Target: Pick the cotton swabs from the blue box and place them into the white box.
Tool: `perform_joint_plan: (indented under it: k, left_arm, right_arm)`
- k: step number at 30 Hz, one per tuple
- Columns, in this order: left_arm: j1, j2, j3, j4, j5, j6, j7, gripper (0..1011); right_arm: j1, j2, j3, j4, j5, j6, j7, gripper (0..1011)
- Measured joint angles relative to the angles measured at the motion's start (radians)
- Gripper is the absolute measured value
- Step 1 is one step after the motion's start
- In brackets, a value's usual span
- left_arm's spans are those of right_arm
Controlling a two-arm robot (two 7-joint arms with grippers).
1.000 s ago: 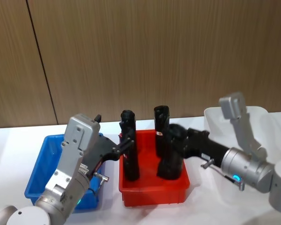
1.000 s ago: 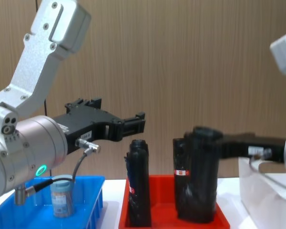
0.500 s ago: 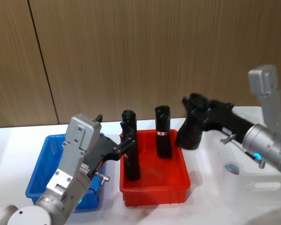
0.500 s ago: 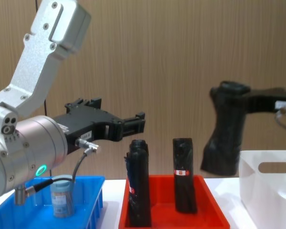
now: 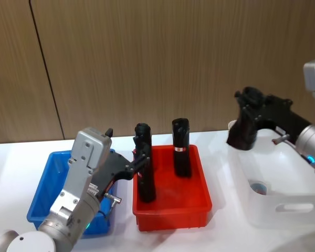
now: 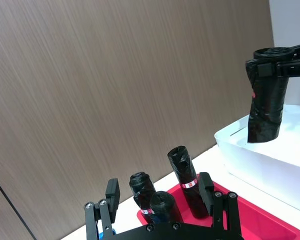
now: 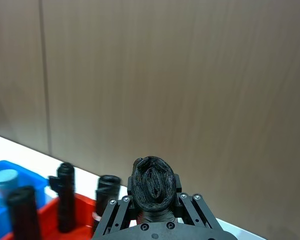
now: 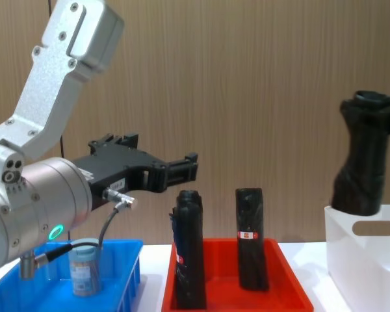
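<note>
My left tool (image 8: 175, 170), jaws apart, idles lower left over the blue box (image 8: 127, 273), one swab jar (image 8: 84, 266) inside. Farther right, my right tool (image 5: 245, 123) has carried a black roll (image 8: 364, 162) from the red tray (image 5: 170, 212) to over the white box (image 5: 283, 207): wrong item.

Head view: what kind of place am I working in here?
Probably a lab or test bench set up for sorting, not a home: a bare white table against a wood-panelled wall, with a blue box, a red tray of black rolls and a white box lined up.
</note>
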Motion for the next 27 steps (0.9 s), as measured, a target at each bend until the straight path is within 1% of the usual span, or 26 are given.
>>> perform_joint_plan:
  k: [8, 15, 18, 19, 23, 24, 27]
  left_arm:
    - [0.000, 0.000, 0.000, 0.000, 0.000, 0.000, 0.000, 1004]
    - [0.000, 0.000, 0.000, 0.000, 0.000, 0.000, 0.000, 1004]
    - [0.000, 0.000, 0.000, 0.000, 0.000, 0.000, 0.000, 1004]
    - [0.000, 0.000, 0.000, 0.000, 0.000, 0.000, 0.000, 1004]
    - [0.000, 0.000, 0.000, 0.000, 0.000, 0.000, 0.000, 1004]
    - [0.000, 0.000, 0.000, 0.000, 0.000, 0.000, 0.000, 1004]
    - [0.000, 0.000, 0.000, 0.000, 0.000, 0.000, 0.000, 1004]
  right_arm:
    - [0.021, 0.014, 0.016, 0.062, -0.034, -0.004, -0.029, 360]
    - [0.040, 0.016, 0.020, 0.128, -0.054, -0.006, -0.040, 360]
    - [0.055, 0.014, 0.020, 0.176, -0.063, -0.011, -0.046, 360]
    - [0.055, 0.014, 0.020, 0.176, -0.063, -0.011, -0.046, 360]
    - [0.077, 0.008, 0.018, 0.246, -0.073, -0.016, -0.051, 360]
    - [0.077, 0.008, 0.018, 0.246, -0.073, -0.016, -0.051, 360]
    - [0.091, 0.003, 0.014, 0.293, -0.077, -0.020, -0.053, 360]
